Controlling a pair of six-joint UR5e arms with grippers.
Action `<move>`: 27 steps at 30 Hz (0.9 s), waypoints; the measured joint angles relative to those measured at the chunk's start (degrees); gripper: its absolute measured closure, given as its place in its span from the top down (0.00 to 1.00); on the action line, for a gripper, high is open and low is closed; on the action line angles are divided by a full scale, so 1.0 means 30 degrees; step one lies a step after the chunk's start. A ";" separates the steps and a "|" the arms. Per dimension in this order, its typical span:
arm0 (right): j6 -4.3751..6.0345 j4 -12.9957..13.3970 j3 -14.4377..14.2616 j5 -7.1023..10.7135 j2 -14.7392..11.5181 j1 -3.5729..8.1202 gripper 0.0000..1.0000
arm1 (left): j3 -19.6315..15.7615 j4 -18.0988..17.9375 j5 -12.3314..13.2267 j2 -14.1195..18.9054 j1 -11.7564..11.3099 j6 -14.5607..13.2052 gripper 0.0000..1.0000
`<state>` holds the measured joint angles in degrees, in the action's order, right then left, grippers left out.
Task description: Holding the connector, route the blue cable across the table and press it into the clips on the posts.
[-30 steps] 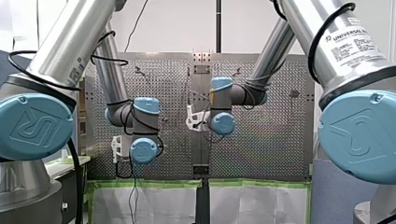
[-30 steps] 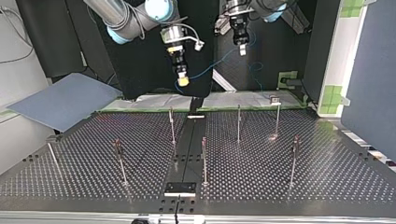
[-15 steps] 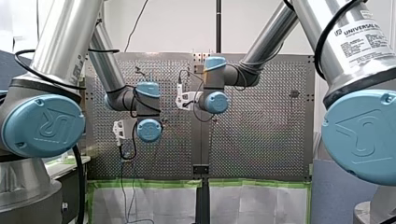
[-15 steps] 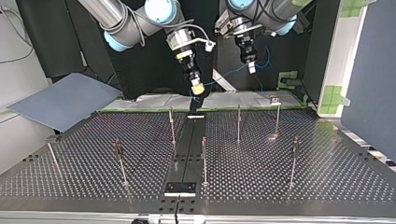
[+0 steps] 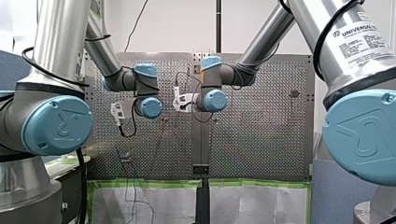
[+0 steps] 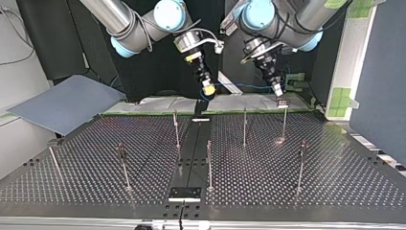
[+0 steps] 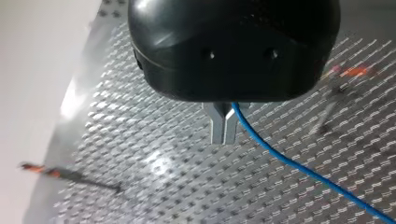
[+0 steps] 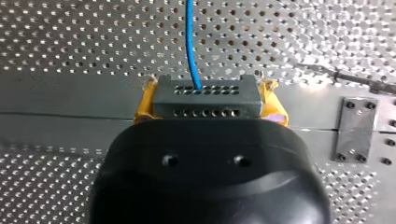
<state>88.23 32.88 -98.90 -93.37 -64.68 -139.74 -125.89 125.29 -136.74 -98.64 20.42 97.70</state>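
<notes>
In the top view my right gripper (image 6: 208, 90), with yellow pads, hangs above the table's far edge near the middle. The right wrist view shows it shut on a grey connector (image 8: 205, 95), with the blue cable (image 8: 189, 42) leaving the connector ahead of it. The cable (image 6: 244, 86) runs almost level to my left gripper (image 6: 277, 91), which hovers just above the clip on the back right post (image 6: 284, 120). In the left wrist view the metal fingers (image 7: 217, 127) are shut on the cable (image 7: 289, 161), which trails off to the side. Several other thin posts (image 6: 244, 125) stand on the perforated table (image 6: 335, 182).
A grey-blue board (image 6: 62, 103) leans at the top view's left. A white sheet edged with green tape (image 6: 253, 103) lies along the table's far edge. A dark panel (image 6: 378, 72) stands at the right. A black plate (image 6: 184, 193) sits on the centre strip near the front.
Both grippers moved toward the top view's right and higher. My left gripper came up to the back right post, and the cable between the grippers drew out nearly straight.
</notes>
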 joint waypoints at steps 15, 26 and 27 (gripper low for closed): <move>0.0588 -0.2493 0.2261 0.0664 0.0008 -0.0247 0.00 | 0.1988 0.2721 0.0037 0.2713 -0.1357 -0.1266 0.00; 0.0935 -0.4552 0.4321 0.1165 0.0007 -0.0421 0.00 | 0.2038 0.4516 0.0665 0.4505 -0.1407 -0.2039 0.00; 0.0966 -0.4713 0.4481 0.1291 0.0008 -0.0478 0.00 | 0.2050 0.4734 0.0875 0.4735 -0.1421 -0.2113 0.00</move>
<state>91.13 18.74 -85.46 -89.50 -64.65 -141.18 -119.74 139.49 -134.11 -84.43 16.15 91.36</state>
